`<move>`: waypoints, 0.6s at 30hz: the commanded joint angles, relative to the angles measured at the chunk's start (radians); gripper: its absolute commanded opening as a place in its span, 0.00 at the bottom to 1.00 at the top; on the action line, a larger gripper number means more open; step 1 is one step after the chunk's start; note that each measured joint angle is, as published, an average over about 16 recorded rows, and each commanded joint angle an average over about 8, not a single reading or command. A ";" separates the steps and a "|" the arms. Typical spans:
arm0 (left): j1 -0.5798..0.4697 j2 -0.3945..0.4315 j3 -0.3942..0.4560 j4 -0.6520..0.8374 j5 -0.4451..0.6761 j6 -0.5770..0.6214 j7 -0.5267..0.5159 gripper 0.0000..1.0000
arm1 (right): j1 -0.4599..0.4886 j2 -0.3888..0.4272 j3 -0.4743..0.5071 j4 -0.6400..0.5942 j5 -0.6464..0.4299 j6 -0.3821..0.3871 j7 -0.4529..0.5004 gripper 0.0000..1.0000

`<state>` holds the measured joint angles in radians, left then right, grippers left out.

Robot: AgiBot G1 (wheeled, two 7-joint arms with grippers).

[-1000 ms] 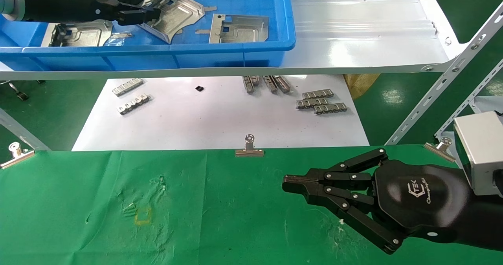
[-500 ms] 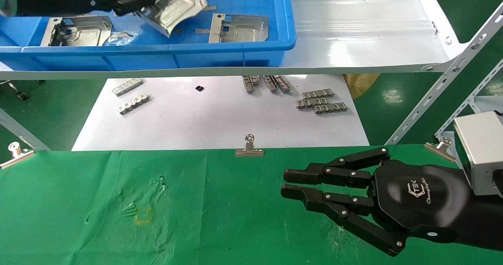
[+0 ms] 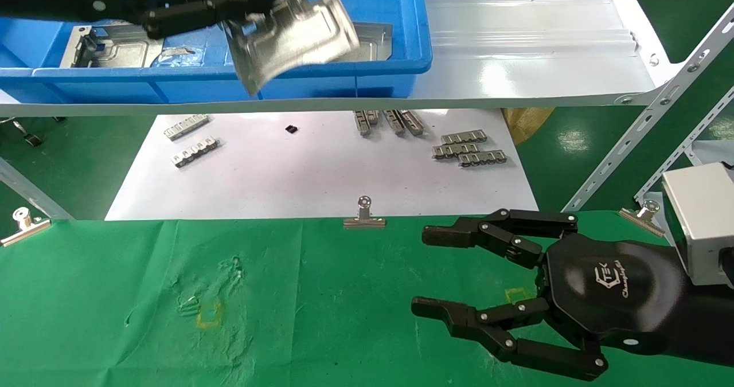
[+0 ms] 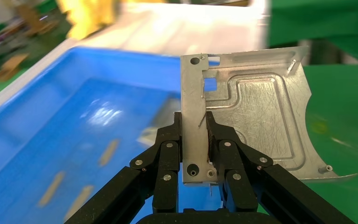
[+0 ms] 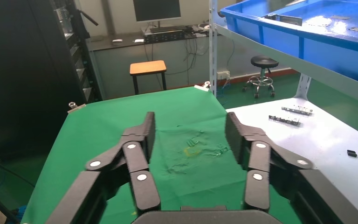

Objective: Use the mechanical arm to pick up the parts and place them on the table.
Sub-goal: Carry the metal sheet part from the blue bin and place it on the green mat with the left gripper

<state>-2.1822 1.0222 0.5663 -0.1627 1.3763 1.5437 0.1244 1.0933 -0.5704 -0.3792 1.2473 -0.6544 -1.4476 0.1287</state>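
My left gripper [image 3: 252,0] is shut on a silver stamped plate [image 3: 292,31] and holds it lifted above the front of the blue tray [image 3: 321,69]. In the left wrist view the jaws [image 4: 196,135] clamp the plate's folded slotted edge, and the plate [image 4: 261,112] stands on edge. Another plate [image 3: 114,46] lies in the tray at the left, and a third [image 3: 373,34] is partly hidden behind the held one. My right gripper [image 3: 427,272] is open and empty, high over the green cloth table [image 3: 114,295] at the right.
The tray stands on a white shelf [image 3: 516,60] above a white sheet [image 3: 321,169] with small ridged strips [image 3: 467,149]. Binder clips [image 3: 363,215] pin the cloth's far edge. Yellow squares [image 3: 208,315] mark the cloth. A slotted shelf post [image 3: 648,123] slants at the right.
My left gripper has lifted the plate out of the tray and carried it up and toward the tray's front edge. My right gripper has gone from shut to partly open.
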 commanded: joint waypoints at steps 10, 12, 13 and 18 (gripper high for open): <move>0.133 -0.148 0.110 -0.330 -0.156 0.065 0.090 0.00 | 0.000 0.000 0.000 0.000 0.000 0.000 0.000 1.00; 0.169 -0.193 0.147 -0.415 -0.207 0.063 0.097 0.00 | 0.000 0.000 0.000 0.000 0.000 0.000 0.000 1.00; 0.186 -0.214 0.166 -0.450 -0.227 0.061 0.101 0.00 | 0.000 0.000 0.000 0.000 0.000 0.000 0.000 1.00; 0.249 -0.282 0.272 -0.548 -0.256 0.050 0.163 0.00 | 0.000 0.000 0.000 0.000 0.000 0.000 0.000 1.00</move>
<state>-1.9405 0.7624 0.8357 -0.6674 1.1539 1.5891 0.3097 1.0933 -0.5704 -0.3793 1.2473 -0.6544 -1.4476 0.1286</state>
